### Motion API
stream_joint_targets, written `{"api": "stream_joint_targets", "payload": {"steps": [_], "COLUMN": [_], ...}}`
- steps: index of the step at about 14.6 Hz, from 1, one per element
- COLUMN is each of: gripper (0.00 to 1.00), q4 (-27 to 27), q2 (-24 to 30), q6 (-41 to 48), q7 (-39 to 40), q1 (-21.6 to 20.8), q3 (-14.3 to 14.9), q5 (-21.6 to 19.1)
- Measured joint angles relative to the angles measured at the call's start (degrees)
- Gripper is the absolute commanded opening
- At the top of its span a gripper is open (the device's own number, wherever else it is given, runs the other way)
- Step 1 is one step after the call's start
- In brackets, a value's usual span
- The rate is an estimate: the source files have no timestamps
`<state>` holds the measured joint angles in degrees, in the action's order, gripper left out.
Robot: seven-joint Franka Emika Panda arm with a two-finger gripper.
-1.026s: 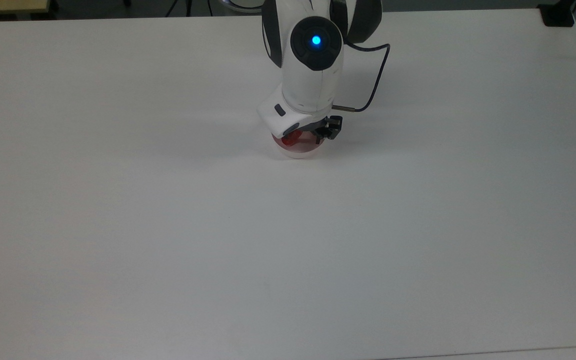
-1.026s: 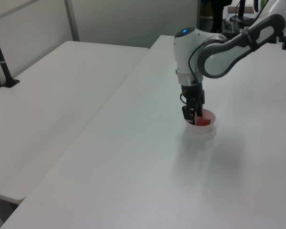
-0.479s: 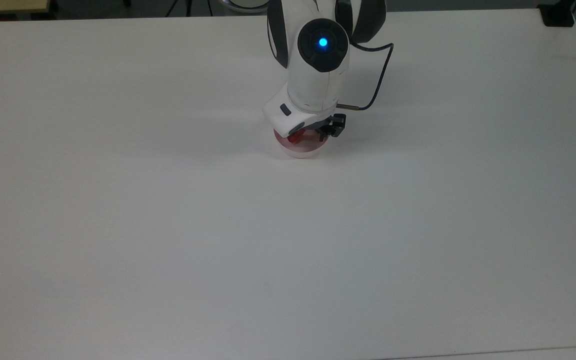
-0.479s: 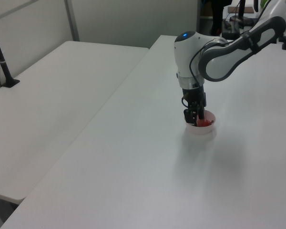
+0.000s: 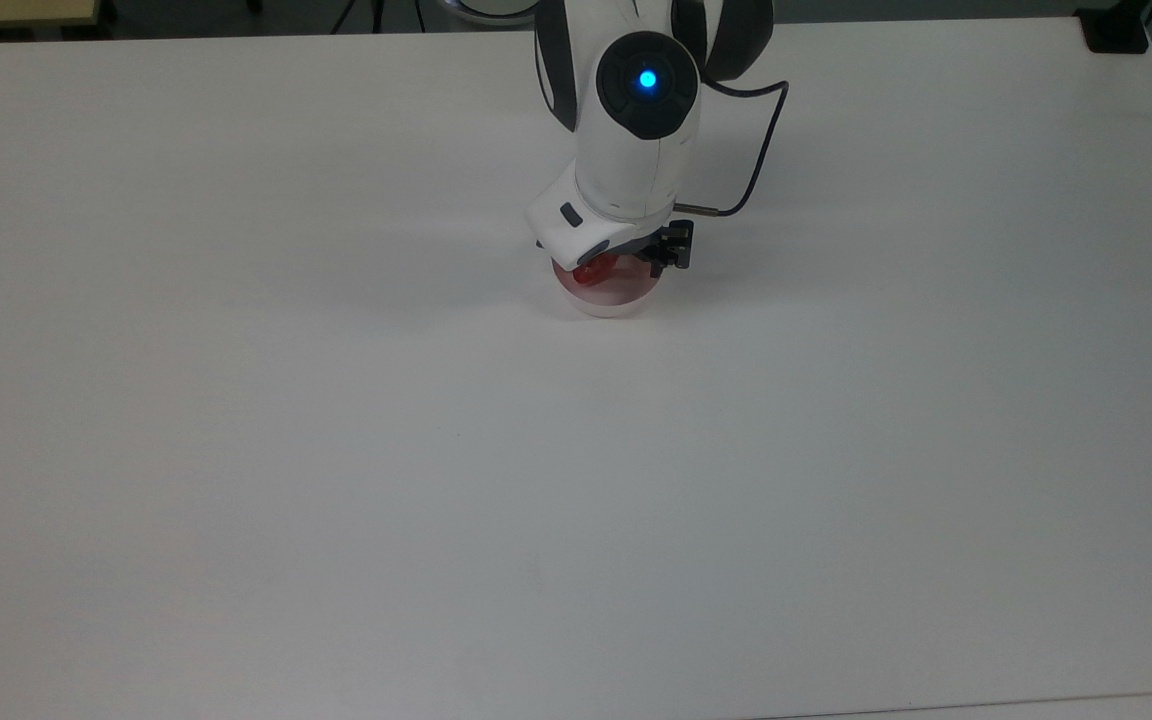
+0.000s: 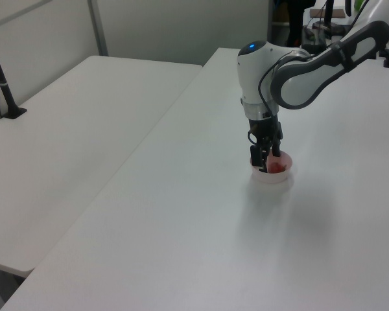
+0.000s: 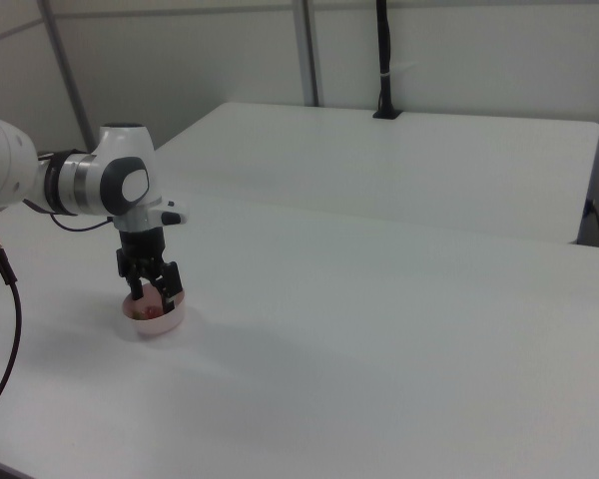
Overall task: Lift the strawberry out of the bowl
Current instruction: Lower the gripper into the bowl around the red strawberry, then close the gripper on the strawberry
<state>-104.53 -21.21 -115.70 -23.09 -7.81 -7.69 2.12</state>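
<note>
Counted one strawberry (image 5: 591, 270), one bowl (image 5: 610, 306), one gripper (image 7: 152, 287), one arm (image 5: 636, 130) and one cable (image 5: 761, 150).

Found the strawberry lying inside the bowl, toward the top view's left of the interior, partly covered from above by the gripper's white body. Appeared as a small glossy red piece; speckles and leafy cap could not be made out. Held nothing else in the bowl.

Noted as round, pale pink and smooth-walled, standing upright on the white table (image 5: 536, 500), in the far half of the table as the top view showed it.

Reached straight down into the bowl with the gripper, fingers (image 7: 170, 284) apart, with the red piece low between them in the right view. Could not tell whether either finger touched the strawberry.

Stood nearly vertical above the bowl at the arm's last link, blue light on top. Ran in a loop from the wrist toward the top view's right.
</note>
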Motion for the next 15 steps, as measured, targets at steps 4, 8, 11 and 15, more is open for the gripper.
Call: {"api": "stream_joint_targets", "payload": {"steps": [4, 8, 11, 15], "gripper": [0.84, 0.37, 0.27, 0.27], "q4": [-0.87, -1.16, -1.15, -1.11], "q2": [0.0, 0.0, 0.01, 0.1], "q6": [0.0, 0.0, 0.0, 0.0], "q7": [-0.77, -1.38, -1.92, -2.1], "q1": [-0.04, -0.05, -0.04, -0.02], "q3": [-0.17, -0.36, -0.36, -0.36], "q5": [0.0, 0.0, 0.0, 0.0]}}
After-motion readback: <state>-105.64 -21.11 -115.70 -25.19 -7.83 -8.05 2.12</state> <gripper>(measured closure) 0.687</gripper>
